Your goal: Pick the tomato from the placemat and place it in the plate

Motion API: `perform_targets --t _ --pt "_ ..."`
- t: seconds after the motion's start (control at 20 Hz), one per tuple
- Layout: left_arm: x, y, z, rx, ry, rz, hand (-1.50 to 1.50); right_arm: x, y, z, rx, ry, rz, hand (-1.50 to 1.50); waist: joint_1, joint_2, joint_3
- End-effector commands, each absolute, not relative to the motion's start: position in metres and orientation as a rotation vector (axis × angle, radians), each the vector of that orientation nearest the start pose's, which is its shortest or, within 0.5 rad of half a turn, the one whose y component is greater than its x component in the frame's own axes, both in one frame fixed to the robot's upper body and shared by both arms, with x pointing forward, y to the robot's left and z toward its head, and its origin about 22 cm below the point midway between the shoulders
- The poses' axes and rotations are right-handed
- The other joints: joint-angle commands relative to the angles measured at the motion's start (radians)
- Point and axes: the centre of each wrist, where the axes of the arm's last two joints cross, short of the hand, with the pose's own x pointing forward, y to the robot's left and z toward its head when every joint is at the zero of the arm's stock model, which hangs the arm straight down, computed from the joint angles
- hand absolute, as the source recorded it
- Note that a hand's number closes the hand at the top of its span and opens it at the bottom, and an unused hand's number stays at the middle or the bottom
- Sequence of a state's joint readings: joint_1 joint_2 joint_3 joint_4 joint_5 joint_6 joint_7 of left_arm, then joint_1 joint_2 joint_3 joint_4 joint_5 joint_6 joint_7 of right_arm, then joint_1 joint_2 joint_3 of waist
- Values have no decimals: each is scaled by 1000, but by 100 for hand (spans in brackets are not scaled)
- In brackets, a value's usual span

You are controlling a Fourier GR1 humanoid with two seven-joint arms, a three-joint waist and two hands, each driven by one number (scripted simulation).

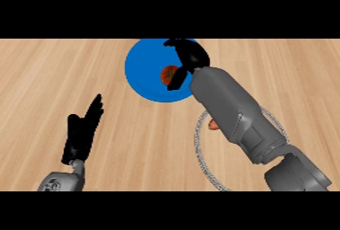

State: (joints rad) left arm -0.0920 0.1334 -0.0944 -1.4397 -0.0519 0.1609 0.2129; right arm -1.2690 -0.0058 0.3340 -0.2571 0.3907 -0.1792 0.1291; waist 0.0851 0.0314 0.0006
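A red tomato shows over the blue round plate at the top middle of the counter. My right hand reaches over the plate, its fingers and thumb curled round the tomato and hiding part of it. Whether the tomato touches the plate I cannot tell. The round placemat, wood-coloured with a grey stitched rim, lies at the lower right, mostly hidden under my right forearm. My left hand rests open at the lower left, fingers straight and pointing up.
A small orange object lies on the placemat, just beside my right forearm. Bare wooden counter stretches around the plate and to the left.
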Motion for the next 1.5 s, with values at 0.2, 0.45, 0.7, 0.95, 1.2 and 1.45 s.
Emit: perform_targets --t 0.2,0.45,0.7,0.95,1.2,1.45 --pt "273 239 5 193 -1335 -90 0 444 -65 108 -231 -1725 532 -150 -16 -2 2" --pt "258 234 -8 213 -1310 -76 0 442 -92 75 -80 -1715 427 -150 -31 -10 1" --pt "258 231 -4 225 -1319 -58 0 443 -101 64 9 -1730 441 -150 -30 -11 0" --pt "252 237 -11 219 -1306 -65 0 446 -102 69 9 -1752 465 -150 -31 -12 0" --pt "253 225 -12 198 -1319 -65 0 442 -89 64 -3 -1763 479 -150 -24 -10 0" --pt "266 241 -5 208 -1318 -68 0 440 -91 55 -71 -1725 463 -150 -18 -9 0"
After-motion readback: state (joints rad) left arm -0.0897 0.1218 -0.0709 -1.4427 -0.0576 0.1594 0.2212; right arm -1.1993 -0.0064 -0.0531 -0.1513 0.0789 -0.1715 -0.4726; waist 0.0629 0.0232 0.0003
